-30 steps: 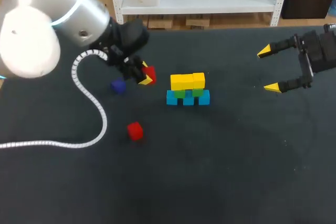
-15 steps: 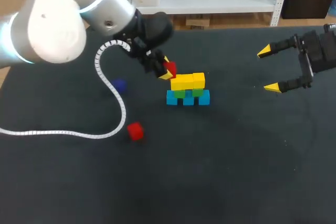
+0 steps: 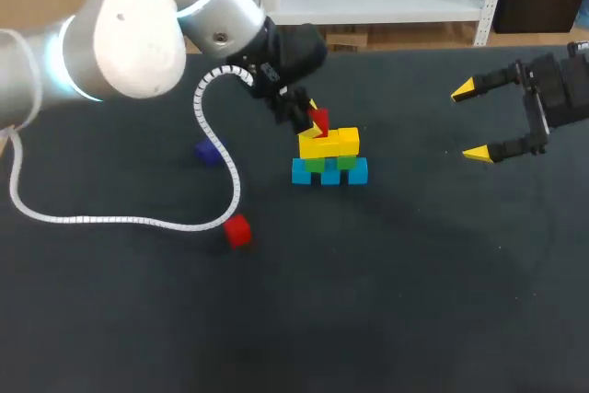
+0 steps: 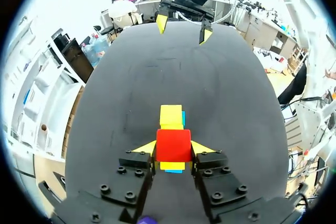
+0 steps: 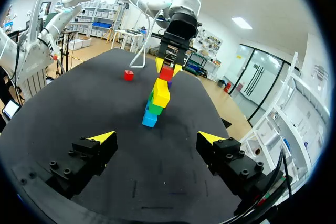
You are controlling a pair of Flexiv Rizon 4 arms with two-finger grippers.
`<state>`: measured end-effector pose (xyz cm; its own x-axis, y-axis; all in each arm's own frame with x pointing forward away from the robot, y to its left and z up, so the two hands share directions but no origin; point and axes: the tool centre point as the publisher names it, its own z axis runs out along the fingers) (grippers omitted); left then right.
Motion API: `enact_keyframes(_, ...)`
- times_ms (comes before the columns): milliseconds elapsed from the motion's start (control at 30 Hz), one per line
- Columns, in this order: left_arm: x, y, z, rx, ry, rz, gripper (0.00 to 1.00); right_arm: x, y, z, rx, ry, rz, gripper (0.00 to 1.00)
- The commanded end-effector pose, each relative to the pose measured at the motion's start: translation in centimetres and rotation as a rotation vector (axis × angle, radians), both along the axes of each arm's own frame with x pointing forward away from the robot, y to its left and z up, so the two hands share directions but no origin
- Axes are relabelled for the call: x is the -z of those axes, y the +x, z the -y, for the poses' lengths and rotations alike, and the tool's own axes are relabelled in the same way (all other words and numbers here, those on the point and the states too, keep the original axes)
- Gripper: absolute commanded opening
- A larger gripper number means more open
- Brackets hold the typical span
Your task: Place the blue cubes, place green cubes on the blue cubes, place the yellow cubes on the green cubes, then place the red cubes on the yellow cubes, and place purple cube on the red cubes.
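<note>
My left gripper (image 3: pixel 314 126) (image 4: pixel 174 147) is shut on a red cube (image 3: pixel 318 121) (image 4: pixel 173 145) and holds it just above the left end of the stack. The stack has blue cubes (image 3: pixel 329 172) at the bottom, green cubes (image 3: pixel 331 163) on them and yellow cubes (image 3: pixel 329 143) (image 4: pixel 171 115) on top. A second red cube (image 3: pixel 237 229) lies on the table to the front left. A purple cube (image 3: pixel 206 151) sits left of the stack, partly behind the arm's cable. My right gripper (image 3: pixel 470 121) (image 5: pixel 156 138) hangs open and empty at the far right, facing the stack (image 5: pixel 157 98).
The left arm's white coiled cable (image 3: pixel 138 221) loops over the black table (image 3: pixel 386 301) to the left of the stack, close to the loose red cube.
My left arm has carried the red cube rightward from beside the purple cube to just over the yellow cubes. The right arm has stayed still.
</note>
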<state>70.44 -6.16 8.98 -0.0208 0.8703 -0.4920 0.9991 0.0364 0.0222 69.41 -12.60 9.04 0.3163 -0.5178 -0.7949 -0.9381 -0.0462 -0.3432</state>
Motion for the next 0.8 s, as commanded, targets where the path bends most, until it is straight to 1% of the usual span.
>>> enact_keyframes(33,0.5,0.6,0.2,0.011,0.004,-0.014,0.0,0.0,0.0,0.0,0.0,-0.001,-0.001,1.0)
enact_keyframes(233,0.6,0.5,0.0,0.003,0.004,-0.018,0.0,0.0,0.0,0.0,0.0,-0.001,-0.001,1.0)
enact_keyframes(567,0.8,-0.4,0.0,0.01,0.002,-0.028,0.0,0.0,0.0,0.0,0.0,-0.001,-0.001,1.0)
enact_keyframes(800,0.9,-0.4,-0.2,0.005,0.004,-0.031,0.0,0.0,0.0,0.0,0.0,-0.001,-0.001,1.0)
